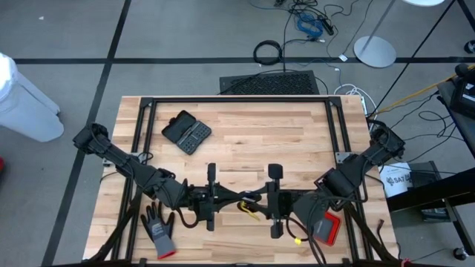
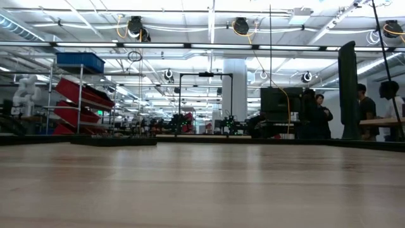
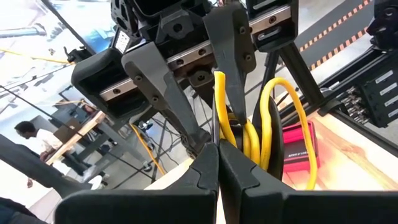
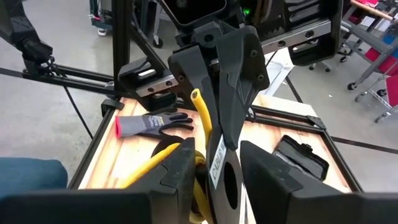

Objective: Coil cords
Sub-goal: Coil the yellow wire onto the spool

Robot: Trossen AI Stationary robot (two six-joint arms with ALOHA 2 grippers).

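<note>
While near table edge (image 1: 223, 256), both pincers midair.

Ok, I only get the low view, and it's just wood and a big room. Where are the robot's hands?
Observer: From above, both are at the table edge nearest the arm bases. The left gripper is tip to tip with the right gripper.
Operator: Does one have the yellow cord?
Observer: Yes. The left gripper is shut on the yellow cord, and the cord's loops stand just past its fingers.
Operator: And the other one?
Observer: The right gripper's fingers stand apart, one on either side of the left gripper's tips, and aren't closed on anything.
</note>
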